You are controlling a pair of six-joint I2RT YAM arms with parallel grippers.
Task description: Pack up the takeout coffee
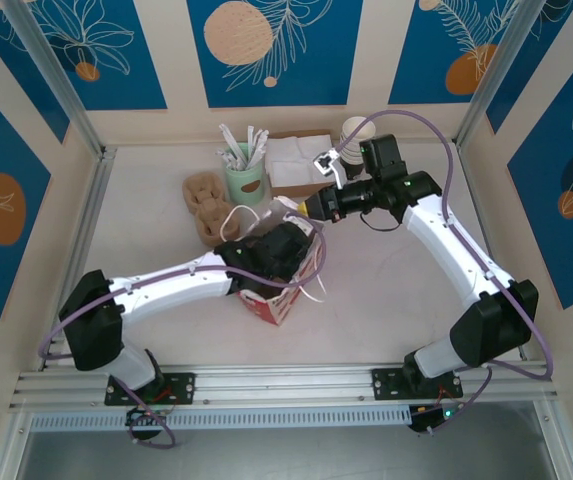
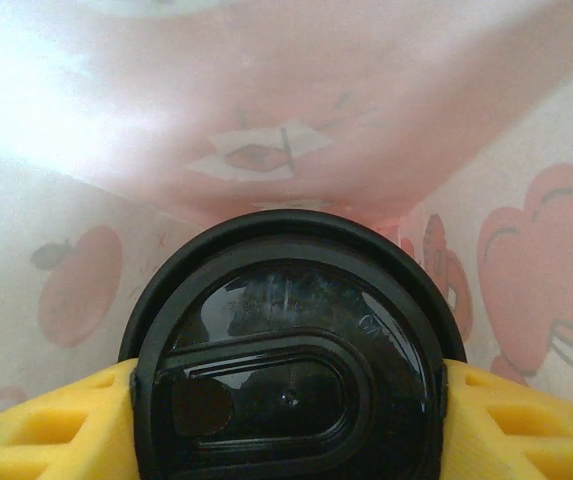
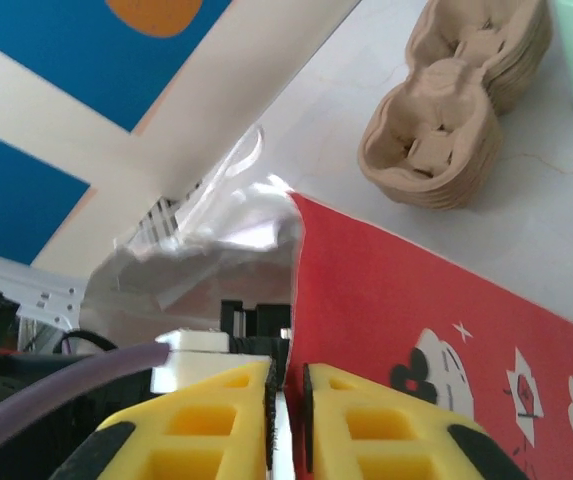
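The takeout coffee (image 2: pixel 286 340) has a glossy round black lid with a sip hole, and in the left wrist view it sits low and central. My left gripper (image 2: pixel 286 410) is shut on it, a yellow finger (image 2: pixel 46 430) pressing each side below the lid's rim. Cup and gripper are inside the red paper bag (image 1: pixel 278 300), whose pink printed inner walls (image 2: pixel 386 120) surround them. From above, my left gripper (image 1: pixel 278 250) reaches into the bag's mouth. My right gripper (image 3: pixel 288 400) is opening at the bag's upper edge (image 3: pixel 301 260), and from above it (image 1: pixel 311 207) is at the bag's far rim.
Behind the bag lie stacked cardboard cup carriers (image 1: pixel 206 205), also seen from the right wrist (image 3: pixel 446 130). A green holder of stirrers (image 1: pixel 245 172), a napkin box (image 1: pixel 296 160) and a stack of paper cups (image 1: pixel 354 130) line the back wall. Bag handles (image 1: pixel 316 285) trail to the left and right.
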